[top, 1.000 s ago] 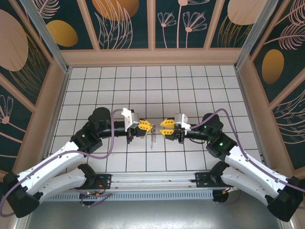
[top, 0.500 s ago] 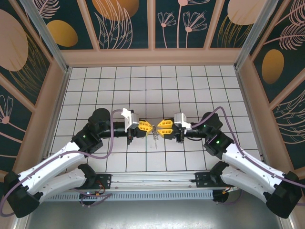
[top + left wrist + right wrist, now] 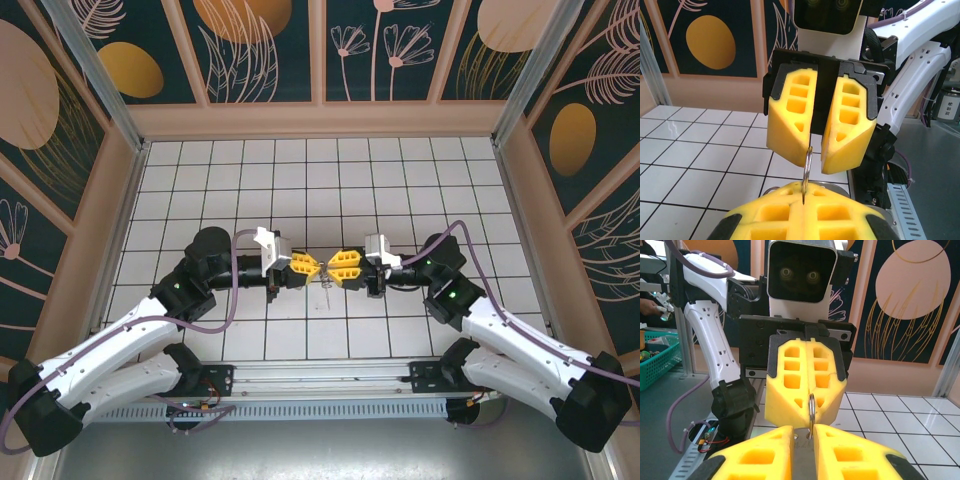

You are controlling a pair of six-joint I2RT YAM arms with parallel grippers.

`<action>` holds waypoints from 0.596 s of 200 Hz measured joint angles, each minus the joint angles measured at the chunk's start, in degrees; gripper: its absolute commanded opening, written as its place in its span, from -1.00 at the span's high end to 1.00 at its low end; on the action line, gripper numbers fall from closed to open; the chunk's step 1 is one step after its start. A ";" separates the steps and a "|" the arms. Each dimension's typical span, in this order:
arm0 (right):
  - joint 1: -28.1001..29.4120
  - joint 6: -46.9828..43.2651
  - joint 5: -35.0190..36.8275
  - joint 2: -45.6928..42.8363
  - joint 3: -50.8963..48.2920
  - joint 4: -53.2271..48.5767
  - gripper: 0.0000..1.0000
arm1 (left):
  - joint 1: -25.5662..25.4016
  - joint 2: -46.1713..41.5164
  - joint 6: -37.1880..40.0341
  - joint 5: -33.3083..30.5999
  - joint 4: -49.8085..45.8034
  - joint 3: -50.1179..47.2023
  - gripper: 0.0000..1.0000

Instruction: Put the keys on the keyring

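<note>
Right fingers (image 3: 792,115) have neared the one keyring (image 3: 808,161), grip unclear; left fingers (image 3: 835,217) clamp it; keys (image 3: 325,291) dangle below.

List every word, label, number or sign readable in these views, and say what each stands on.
No text can be read in any view.
Pale label on equipment at the right edge of the left wrist view: too blurred to read.
Wall panels: plant and circle patterns only, no lettering.
</note>
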 measured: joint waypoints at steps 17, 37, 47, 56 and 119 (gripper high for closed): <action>0.02 0.09 0.04 0.37 0.00 0.44 0.62 | 0.00 0.11 -0.02 0.04 0.11 0.00 1.00; 0.33 0.09 0.09 1.22 0.00 0.50 0.58 | -0.11 0.28 -0.04 0.20 0.33 -0.02 1.00; 0.33 0.09 0.24 1.60 0.00 0.50 0.58 | -0.11 0.28 -0.17 0.20 0.48 0.00 1.00; 0.33 0.09 0.39 1.77 0.00 0.50 0.59 | -0.11 0.28 -0.20 0.20 0.59 -0.02 1.00; 0.33 -0.09 1.09 1.81 0.00 0.59 0.74 | -0.11 0.72 -0.20 0.17 0.63 -0.02 1.00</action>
